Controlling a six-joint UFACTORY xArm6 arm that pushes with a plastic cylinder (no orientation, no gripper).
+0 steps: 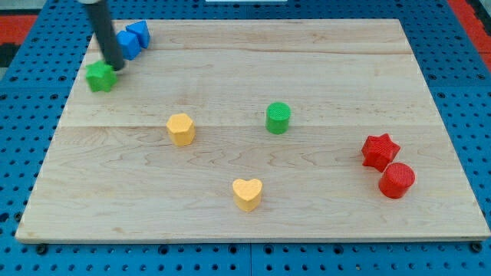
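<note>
Rod, no fingers to judge: my tip (pixel 116 66) touches green star block (pixel 100 77), blue blocks (pixel 132 38) just above, on wooden counter (pixel 230 222).

Wooden board (pixel 322 69) on blue pegboard (pixel 460 92)

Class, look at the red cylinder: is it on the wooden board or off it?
On: the red cylinder sits wholly on the wooden board, near its right edge, below the red star.
</note>
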